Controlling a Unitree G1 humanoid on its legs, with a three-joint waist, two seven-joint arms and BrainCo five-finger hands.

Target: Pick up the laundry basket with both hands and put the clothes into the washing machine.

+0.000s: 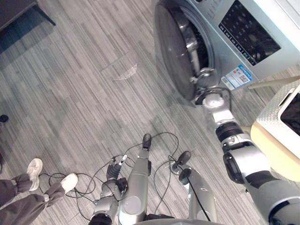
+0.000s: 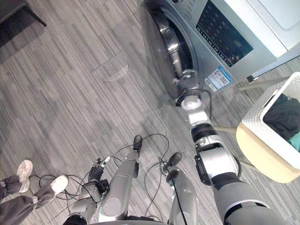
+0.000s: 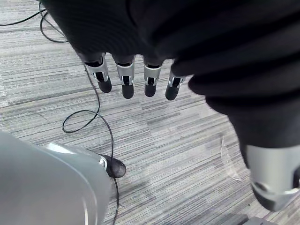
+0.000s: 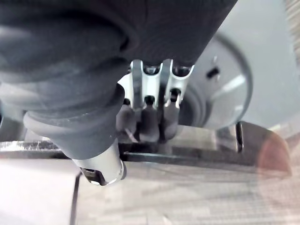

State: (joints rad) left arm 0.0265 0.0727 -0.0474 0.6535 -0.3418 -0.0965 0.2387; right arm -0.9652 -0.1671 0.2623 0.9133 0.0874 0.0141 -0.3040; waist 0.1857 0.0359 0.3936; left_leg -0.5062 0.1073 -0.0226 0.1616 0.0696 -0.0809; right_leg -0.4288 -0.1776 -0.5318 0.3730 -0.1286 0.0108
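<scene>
The silver washing machine point(image 1: 262, 42) stands at the upper right with its round door point(image 1: 171, 47) swung partly out. My right hand point(image 1: 204, 84) reaches up to the door's lower edge, and its fingers point(image 4: 150, 122) curl over the rim. The white perforated laundry basket point(image 2: 269, 105) sits on a cream stand point(image 2: 262, 152) to the right of that arm, with dark clothes point(image 2: 283, 115) inside. My left hand point(image 3: 136, 70) hangs low at my left side over the floor, with straight fingers that hold nothing.
A person's legs in white shoes point(image 1: 35, 171) stand on the floor at the lower left. A clear plastic piece point(image 1: 124, 71) lies on the grey striped carpet in front of the door. Dark furniture point(image 1: 18, 11) fills the upper left corner.
</scene>
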